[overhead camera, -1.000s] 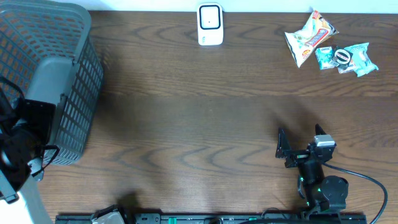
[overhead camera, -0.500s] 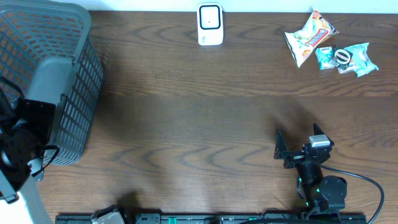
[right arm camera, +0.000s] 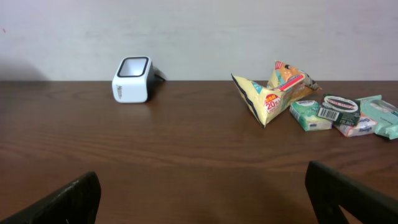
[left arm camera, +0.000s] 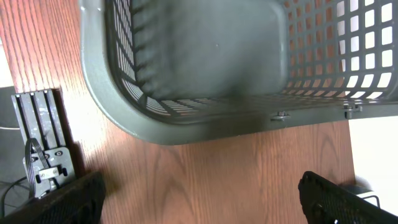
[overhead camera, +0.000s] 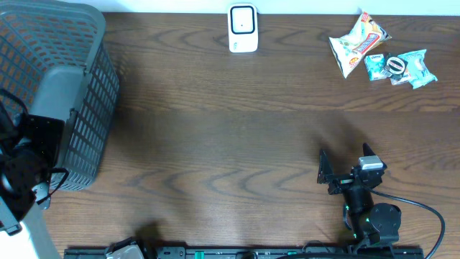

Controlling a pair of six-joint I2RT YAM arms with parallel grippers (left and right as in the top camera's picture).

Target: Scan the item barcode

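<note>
Scanner (overhead camera: 243, 29): one, top centre. Bag (overhead camera: 357, 43): one, upper right; teal packs (overhead camera: 406, 68) just beside, count unclear to me. Basket (overhead camera: 50, 93): one, upper left. Left gripper (left arm camera: 202, 199), right gripper (right arm camera: 202, 199): I see both spread wide, empty.

Soft, even light, faint shadows; close basket (left arm camera: 205, 56) slightly blurred.

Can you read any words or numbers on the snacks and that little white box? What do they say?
"20%": in a red spot on the yellow snack bag, as far as it can be read.
Other print on that bag: too blurred to read.
Round black label on the teal packets: too small to read.
Barcode sticker: stripes only, digits too small.
White scanner: print on the front, too small to read.
</note>
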